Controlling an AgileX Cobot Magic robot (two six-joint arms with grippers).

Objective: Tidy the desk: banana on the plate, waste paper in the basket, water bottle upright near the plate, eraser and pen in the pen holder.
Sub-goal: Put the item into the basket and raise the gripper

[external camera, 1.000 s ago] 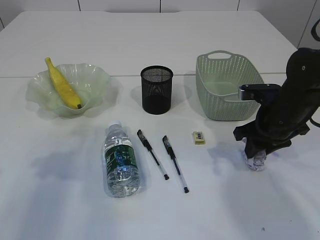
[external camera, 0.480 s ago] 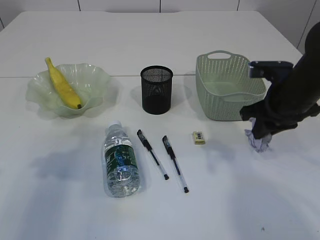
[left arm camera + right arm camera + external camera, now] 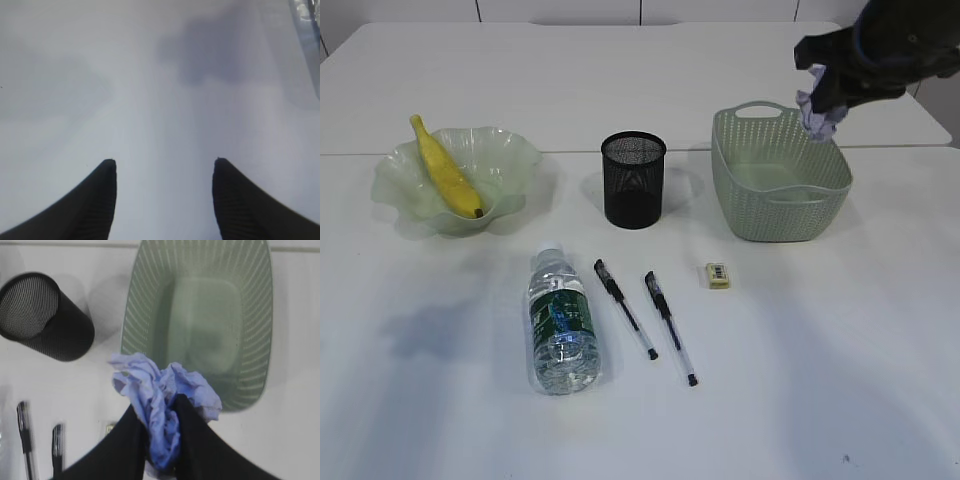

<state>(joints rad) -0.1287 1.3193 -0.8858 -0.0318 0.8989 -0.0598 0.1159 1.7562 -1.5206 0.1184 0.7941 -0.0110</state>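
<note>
White bench (image 3: pixel 620 60) surface carries every item of the task, and the layout is described from largest to smallest. At the right rear the green basket (image 3: pixel 778 190) is set with its open mouth upward, so that waste can be dropped in from above; its interior is seen to hold nothing in the right wrist view. At the left rear the scalloped plate (image 3: pixel 510 160) is stood, and the banana (image 3: pixel 446 170) is already laid in it, so that item is judged complete. The water bottle (image 3: pixel 561 330) is left lying on its side near the front, well apart from the plate, and is not yet stood upright. The black mesh pen holder (image 3: pixel 634 180) is placed upright between plate and basket. Two pens (image 3: pixel 625 310) (image 3: pixel 670 327) are laid flat on the bench just right of the bottle, and the eraser (image 3: pixel 718 275) is laid beyond them. The waste paper (image 3: pixel 162 395) is clamped in the right gripper (image 3: pixel 161 440) and is carried in the air near the basket's front edge, evidently so that release drops it inside. The left gripper (image 3: pixel 164 170) is held with jaws apart over bare bench, nothing being grasped.
</note>
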